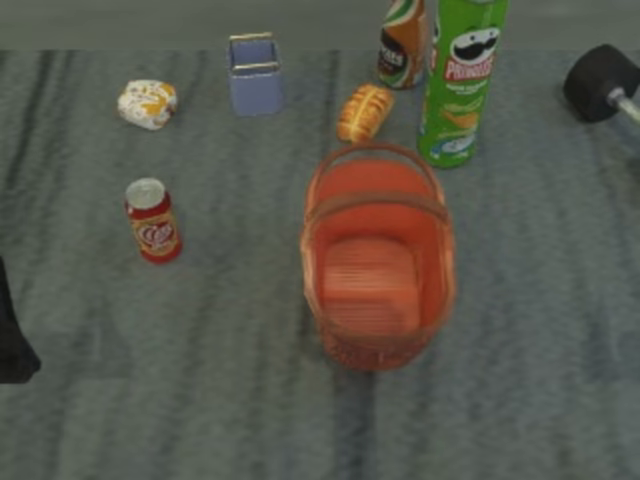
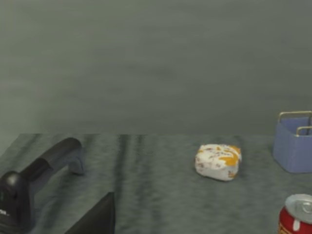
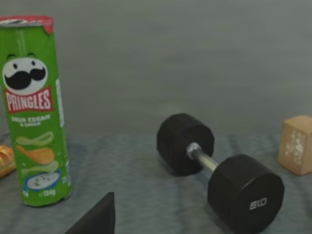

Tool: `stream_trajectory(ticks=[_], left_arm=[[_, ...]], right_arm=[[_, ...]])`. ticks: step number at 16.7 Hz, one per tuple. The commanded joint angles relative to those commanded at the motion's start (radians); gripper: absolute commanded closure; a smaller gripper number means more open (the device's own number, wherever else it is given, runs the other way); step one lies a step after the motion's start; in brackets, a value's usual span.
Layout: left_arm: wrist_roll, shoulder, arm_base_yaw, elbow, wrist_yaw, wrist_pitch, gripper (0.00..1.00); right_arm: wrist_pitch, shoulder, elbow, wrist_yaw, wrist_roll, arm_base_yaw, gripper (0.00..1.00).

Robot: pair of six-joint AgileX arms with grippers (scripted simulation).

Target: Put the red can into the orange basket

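Observation:
The red can (image 1: 152, 220) stands upright on the left part of the table, silver top up; its top edge also shows in the left wrist view (image 2: 297, 219). The orange basket (image 1: 436, 290) sits at the table's middle, handle arched over it, nothing inside. My left arm (image 1: 12, 345) is parked at the left edge, well short of the can. One dark finger (image 2: 100, 219) of the left gripper shows, off to the side with nothing against it. The right arm is outside the top view; one of its fingers (image 3: 100, 219) shows likewise.
Along the back stand a white-orange wrapped packet (image 1: 147, 103), a blue-grey box (image 1: 256, 75), a bread roll (image 1: 365, 112), a brown bottle (image 1: 402, 45) and a green Pringles tube (image 1: 460, 80). A black dumbbell (image 1: 605, 85), a tan cube (image 3: 296, 144) and a black handheld scanner (image 2: 34, 180) lie nearby.

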Motion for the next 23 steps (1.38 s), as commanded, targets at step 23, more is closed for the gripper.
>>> stream_trajectory(ticks=[23], left_arm=[[0.469, 1.750, -0.177, 1.466, 0.000, -0.964, 0.00]], right_arm=[[0.000, 0.000, 0.000, 0.000, 0.000, 0.000, 0.00]])
